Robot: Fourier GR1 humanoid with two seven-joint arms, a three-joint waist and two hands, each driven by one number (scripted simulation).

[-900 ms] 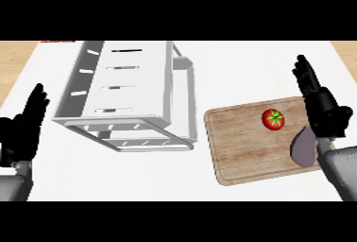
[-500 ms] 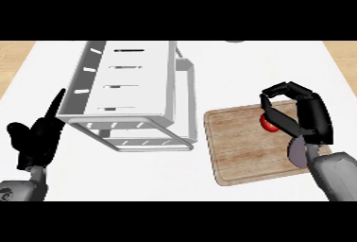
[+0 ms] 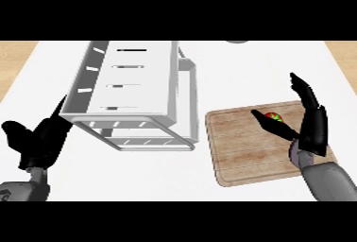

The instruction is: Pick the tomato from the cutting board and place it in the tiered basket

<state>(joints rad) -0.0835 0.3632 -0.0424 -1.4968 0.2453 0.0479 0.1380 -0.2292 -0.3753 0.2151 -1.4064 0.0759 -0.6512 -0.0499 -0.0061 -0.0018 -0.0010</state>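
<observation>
Mostly hidden tomato (image 3: 274,116) behind right hand (image 3: 311,125) thumb, on cutting board (image 3: 244,151).

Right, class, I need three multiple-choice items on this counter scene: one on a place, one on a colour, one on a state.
1. Where is the tomato?
A. in the tiered basket
B. on the cutting board
C. on the bare counter

2. What colour is the tiered basket?
A. white
B. black
C. red

3. How is the right hand?
A. open beside the tomato
B. curled round the basket
C. flat on the counter's left side

Answers:
1 B, the tomato sits on the cutting board, near its far edge.
2 A, its frame and shelves are white.
3 A, fingers straight, thumb in front of the tomato.
</observation>
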